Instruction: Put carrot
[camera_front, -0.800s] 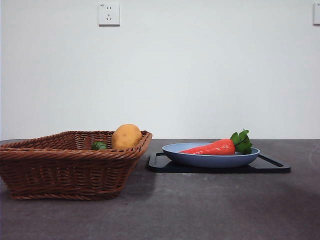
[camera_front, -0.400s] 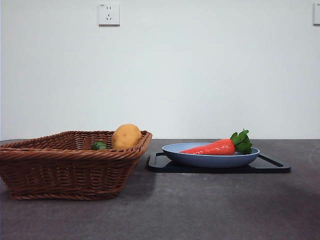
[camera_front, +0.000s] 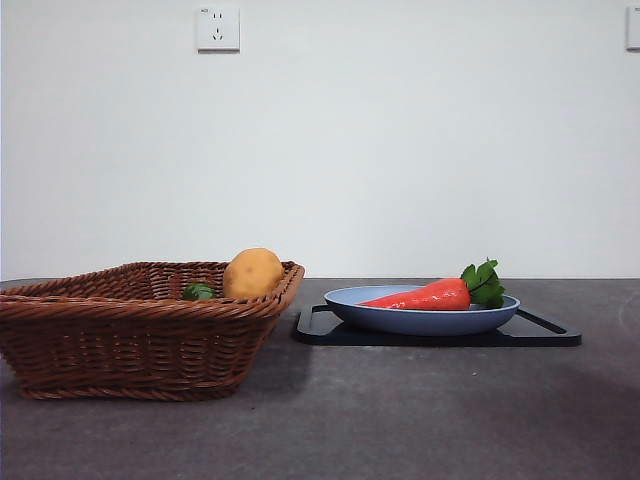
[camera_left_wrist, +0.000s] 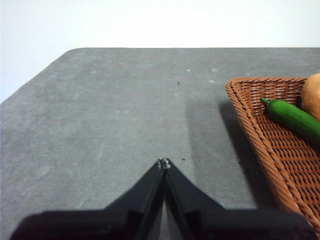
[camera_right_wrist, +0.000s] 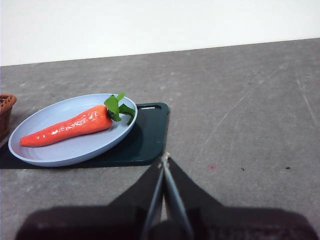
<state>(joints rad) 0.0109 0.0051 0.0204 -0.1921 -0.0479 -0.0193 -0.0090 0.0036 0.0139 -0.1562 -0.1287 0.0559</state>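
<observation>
The carrot lies flat in the blue plate, which sits on a dark tray on the worktop. In the right wrist view it lies at about 10 o'clock from the right end effector, near but apart, with nothing between them. Its long axis runs roughly 8 o'clock to 2 o'clock there, the green tuft toward the tray's right end and the thin tip toward the wicker basket.

The right end effector's 2 jaws are pressed together at the tips, holding nothing. The left end effector is likewise pinched closed and empty, beside the basket's far side, well apart from the carrot.

Judging from this, the right arm is the nearer 1; it would need to spread its jaws and close across the carrot's width.
</observation>
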